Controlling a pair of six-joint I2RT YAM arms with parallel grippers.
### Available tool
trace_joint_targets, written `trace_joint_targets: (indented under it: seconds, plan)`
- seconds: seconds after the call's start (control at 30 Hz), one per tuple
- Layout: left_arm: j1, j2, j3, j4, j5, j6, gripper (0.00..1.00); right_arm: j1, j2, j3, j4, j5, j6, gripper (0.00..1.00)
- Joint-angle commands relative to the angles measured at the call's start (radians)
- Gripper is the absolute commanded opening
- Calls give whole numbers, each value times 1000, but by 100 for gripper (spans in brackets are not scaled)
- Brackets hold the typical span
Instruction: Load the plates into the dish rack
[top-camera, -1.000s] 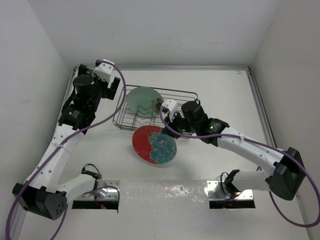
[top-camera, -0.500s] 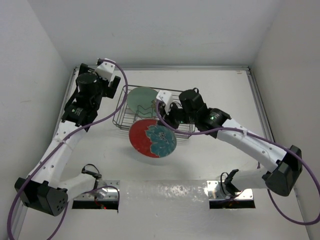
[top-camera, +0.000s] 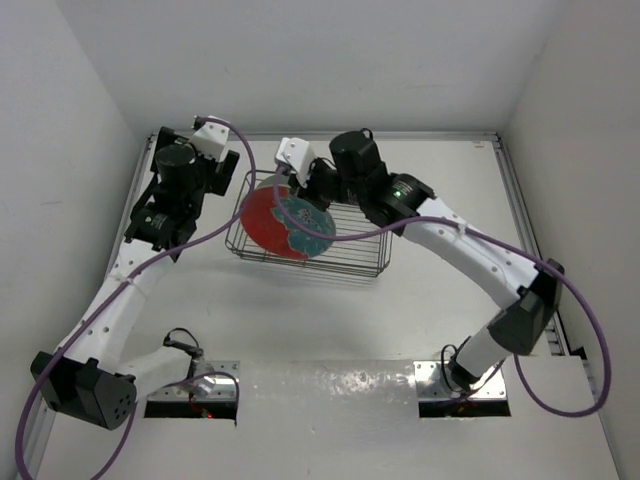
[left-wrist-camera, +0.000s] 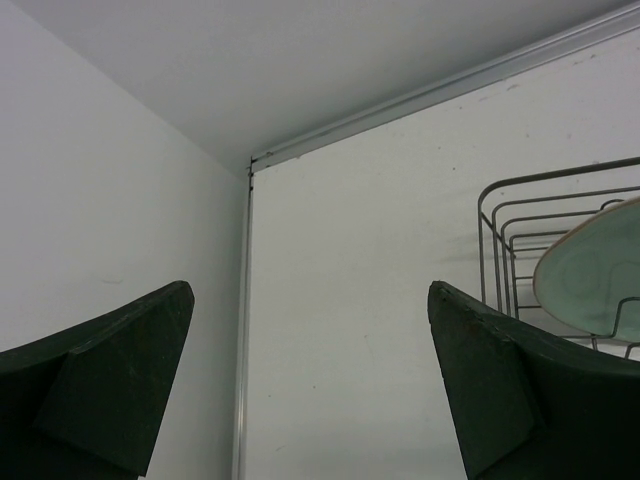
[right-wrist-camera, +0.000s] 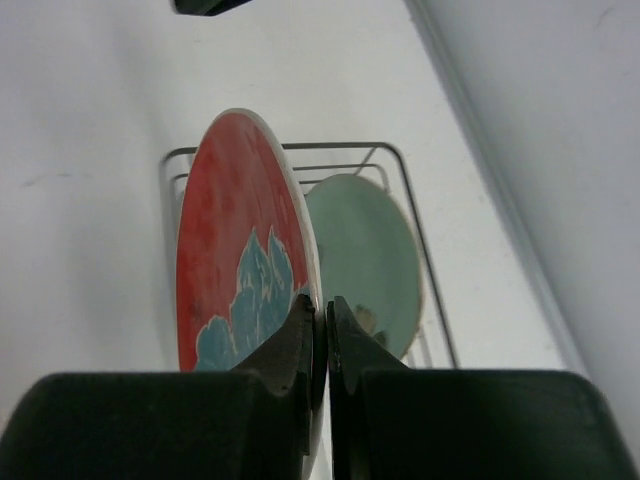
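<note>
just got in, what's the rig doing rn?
The right gripper is shut on the rim of the red plate, holding it on edge over the dish rack, beside the mint green plate standing in the rack. The left gripper hangs open and empty by the rack's left end. Whether the red plate is slotted, I can't tell.

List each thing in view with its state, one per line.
red plate: on edge over the dish rack, rim pinched
mint green plate: standing in the dish rack
dish rack: holding the mint green plate
left gripper: open, empty
right gripper: shut on the red plate
</note>
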Motion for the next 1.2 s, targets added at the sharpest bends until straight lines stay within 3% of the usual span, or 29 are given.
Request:
trace_joint_targets:
  seconds: [0.0,0.27,0.97,1.17]
  plan:
    - [5,6,42,38,-48,4,100,5,40,166,119,78,-150,0]
    - [18,39,55,50,-57,4,100,-1,192,316,107,131,-311,0]
    - [46,78,-1,95,12,4,100,-23,306,129,204,33,-359,0]
    - [49,76,-8,92,15,4,100,-35,346,99,259,45,-291,0]
